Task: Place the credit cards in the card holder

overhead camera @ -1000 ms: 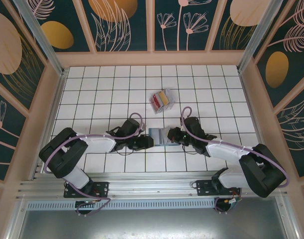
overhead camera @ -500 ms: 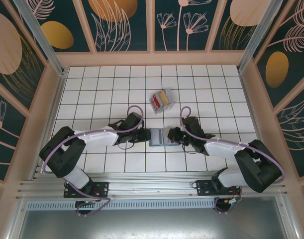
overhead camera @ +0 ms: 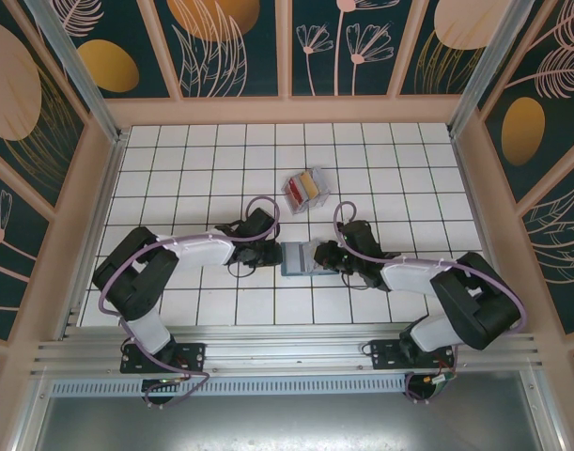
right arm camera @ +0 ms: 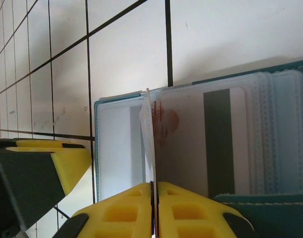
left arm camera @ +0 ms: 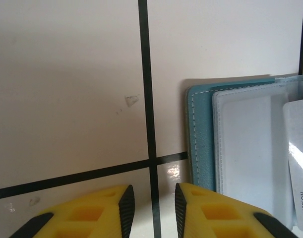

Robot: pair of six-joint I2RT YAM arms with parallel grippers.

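The teal card holder (overhead camera: 301, 256) lies open on the tiles between my two grippers. In the left wrist view its teal cover (left arm camera: 201, 144) and pale pocket pages (left arm camera: 245, 148) are at the right. My left gripper (left arm camera: 154, 196) is open a little over a tile seam just left of the cover, with nothing between its fingers. My right gripper (right arm camera: 154, 184) is shut on a thin pocket page (right arm camera: 148, 130) that stands edge-on. A card with a dark stripe (right arm camera: 218, 144) lies in a pocket to its right. Red and yellow credit cards (overhead camera: 303, 186) sit farther back.
The credit cards rest in a small clear plastic box (overhead camera: 317, 197) about two tiles behind the holder. White tiled floor surrounds the holder, with wooden walls (overhead camera: 287, 110) on three sides. My left gripper's yellow finger (right arm camera: 47, 163) appears beside the holder in the right wrist view.
My left gripper has moved slightly farther back along the holder's left edge and its jaws have narrowed. The right gripper has stayed shut at the holder and shifted slightly left.
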